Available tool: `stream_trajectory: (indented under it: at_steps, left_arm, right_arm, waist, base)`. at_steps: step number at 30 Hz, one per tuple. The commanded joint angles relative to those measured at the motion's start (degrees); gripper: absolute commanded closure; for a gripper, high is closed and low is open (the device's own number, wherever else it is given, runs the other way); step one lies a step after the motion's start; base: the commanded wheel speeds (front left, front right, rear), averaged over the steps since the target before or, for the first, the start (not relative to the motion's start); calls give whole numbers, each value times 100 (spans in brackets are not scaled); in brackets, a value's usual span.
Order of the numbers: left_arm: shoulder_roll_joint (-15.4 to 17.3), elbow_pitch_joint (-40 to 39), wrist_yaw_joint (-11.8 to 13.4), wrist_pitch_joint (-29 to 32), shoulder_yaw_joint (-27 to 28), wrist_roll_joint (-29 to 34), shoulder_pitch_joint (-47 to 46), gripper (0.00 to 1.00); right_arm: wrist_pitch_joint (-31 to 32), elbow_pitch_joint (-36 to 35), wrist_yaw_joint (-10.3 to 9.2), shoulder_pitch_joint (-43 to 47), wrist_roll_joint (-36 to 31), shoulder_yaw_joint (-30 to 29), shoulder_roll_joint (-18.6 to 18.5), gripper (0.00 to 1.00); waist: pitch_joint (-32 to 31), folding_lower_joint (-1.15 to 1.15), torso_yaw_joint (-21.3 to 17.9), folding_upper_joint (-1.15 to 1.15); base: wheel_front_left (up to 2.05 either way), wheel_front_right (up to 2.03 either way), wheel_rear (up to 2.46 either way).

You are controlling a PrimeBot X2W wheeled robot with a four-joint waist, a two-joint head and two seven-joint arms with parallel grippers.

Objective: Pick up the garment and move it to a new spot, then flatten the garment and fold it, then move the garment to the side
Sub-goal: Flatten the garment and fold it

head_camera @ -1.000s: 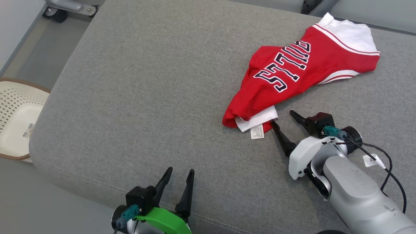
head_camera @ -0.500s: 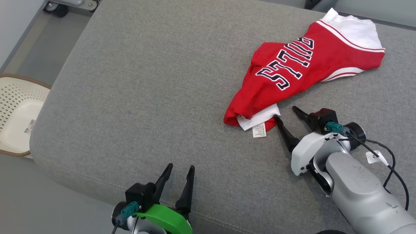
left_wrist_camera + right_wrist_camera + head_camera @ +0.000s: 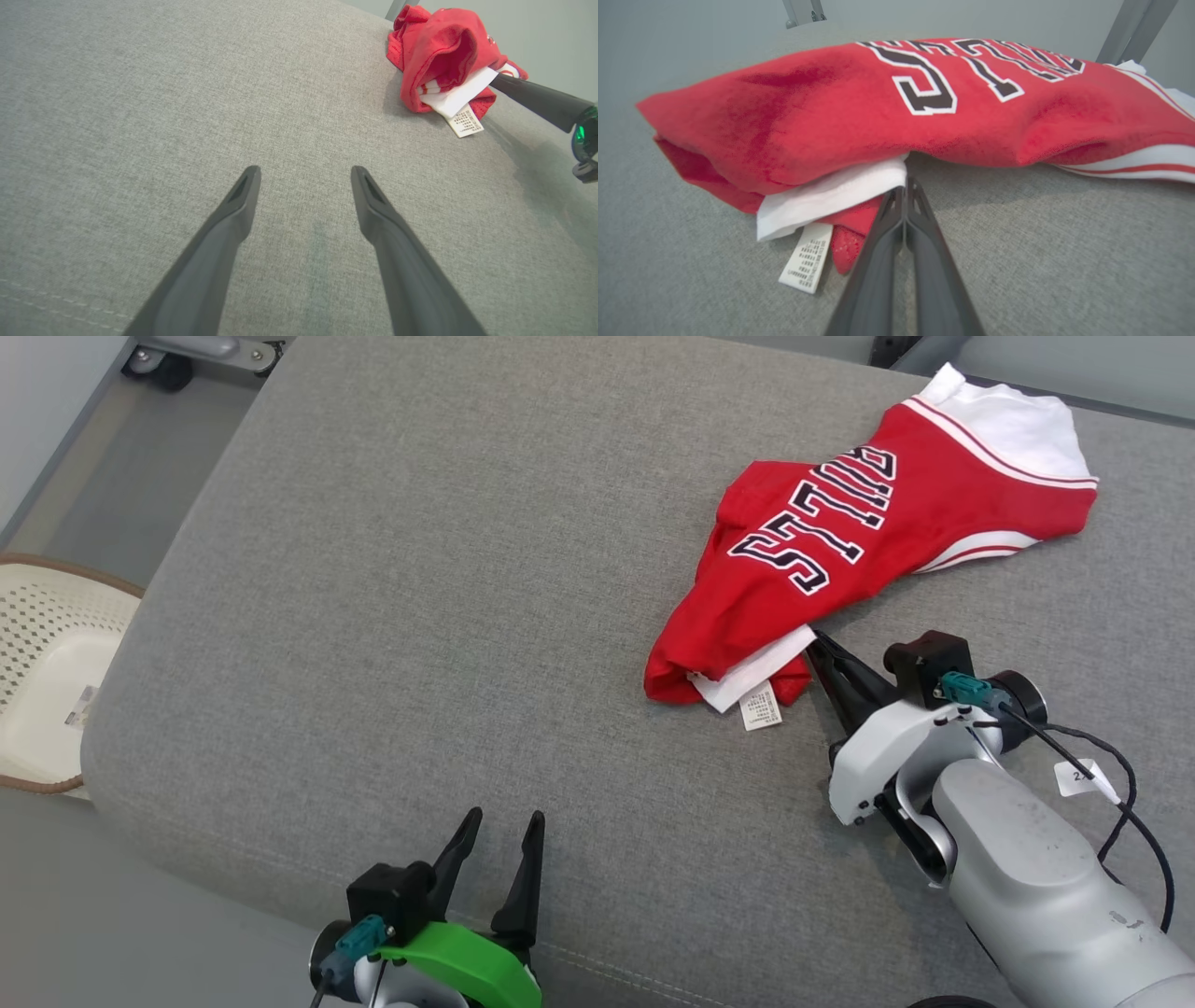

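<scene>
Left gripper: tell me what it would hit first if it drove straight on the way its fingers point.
Probably the grey cushion: the open left gripper tilts down at bare upholstery. The red Bulls jersey lies well right of that line. How soon it would touch down is unclear.

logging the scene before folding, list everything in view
garment: one, red with white trim and dark lettering, crumpled at the cushion's far right
care label: one, white, at the garment's near end
cushion: one, grey, under the garment
basket: one, cream with brown rim, floor at the left
wheeled frame: one, grey metal, floor at the far left
left gripper: one, dark, open, over the cushion's near edge
right gripper: one, dark, shut, tips at the garment's white near edge
</scene>
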Motion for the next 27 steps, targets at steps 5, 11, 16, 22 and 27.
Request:
stream_trajectory:
  at_steps: [5, 11, 16, 22, 27]
  left_arm:
    - [13, 60, -45, -17, 109, 139, 74, 0]
    - [13, 185, -106, -17, 288, 296, 169, 0]
    - [13, 253, -172, -17, 382, 377, 218, 0]
    - [14, 325, -218, -17, 288, 295, 248, 0]
    - [16, 376, -233, -17, 237, 301, 318, 0]
  right_arm:
    - [-15, -285, -8, 195, -9, -167, -16, 100]
    - [-15, -916, -7, 473, 21, -442, -33, 100]
    - [-15, -1664, -7, 648, 77, -721, -108, 100]
    - [-15, -2345, -7, 431, 105, -856, -84, 100]
    - [-15, -2829, -6, 70, 23, -1340, 67, 100]
  waist:
    - [-282, 0, -361, 0]
    - [-609, 0, -949, 0]
    - [-776, 0, -1456, 0]
    - [-915, 0, -1742, 0]
    - [-1007, 0, -1678, 0]
  base:
    - [0, 0, 0]
    - [0, 0, 0]
    - [0, 0, 0]
    - [0, 0, 0]
    - [0, 0, 0]
